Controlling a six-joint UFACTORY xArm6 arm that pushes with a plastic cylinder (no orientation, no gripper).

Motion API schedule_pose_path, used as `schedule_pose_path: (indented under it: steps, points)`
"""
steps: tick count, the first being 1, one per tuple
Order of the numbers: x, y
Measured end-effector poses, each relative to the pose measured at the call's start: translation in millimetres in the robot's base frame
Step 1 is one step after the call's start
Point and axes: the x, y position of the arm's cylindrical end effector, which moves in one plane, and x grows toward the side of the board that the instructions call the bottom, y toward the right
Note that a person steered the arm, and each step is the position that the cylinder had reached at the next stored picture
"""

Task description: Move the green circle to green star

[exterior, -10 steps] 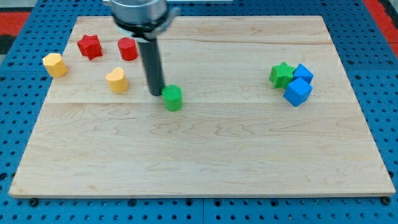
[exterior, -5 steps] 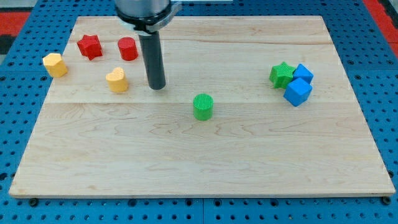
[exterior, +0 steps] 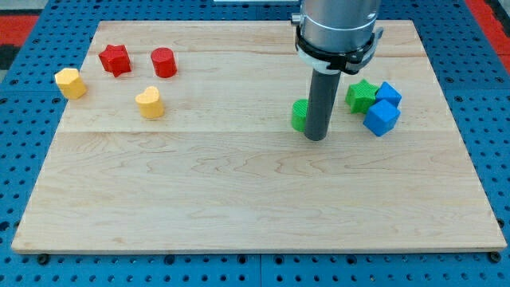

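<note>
My tip (exterior: pixel 316 137) is seen resting on the table (exterior: pixel 239 199), right of centre and nearer the right edge than the left. No jaws are carried by this arm, so no jaw opening can be reported; only the straight dark rod is shown, hanging from a grey cylindrical body at the top edge of the view.

The green circle (exterior: pixel 299 115) is found just beside the rod on its left, and is partly hidden behind it; whether the two are touching cannot be told for certain. The green star (exterior: pixel 360 96) lies to the right of the rod, near the right edge of the table, a short gap being left between the star and the rod. A blue triangle and a blue cube are placed against the star: the blue triangle (exterior: pixel 390 92) at its right and the blue cube (exterior: pixel 381 117) at its lower right.

Toward the top left corner of the table, a red star (exterior: pixel 115 59) and a red cylinder (exterior: pixel 163 62) are set side by side. A yellow hexagon-like block (exterior: pixel 70 83) is seen close to the left edge, and a yellow heart-shaped block (exterior: pixel 149 102) lies below the red cylinder.
</note>
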Motion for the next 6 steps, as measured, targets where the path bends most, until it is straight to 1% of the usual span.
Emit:
schedule_pose_path:
  steps: [1,2,3,4,5,6]
  points:
    - [15,-21]
    - [9,-56]
    - [-19,-58]
    - [-32,-10]
    - [-35,60]
    - [-33,70]
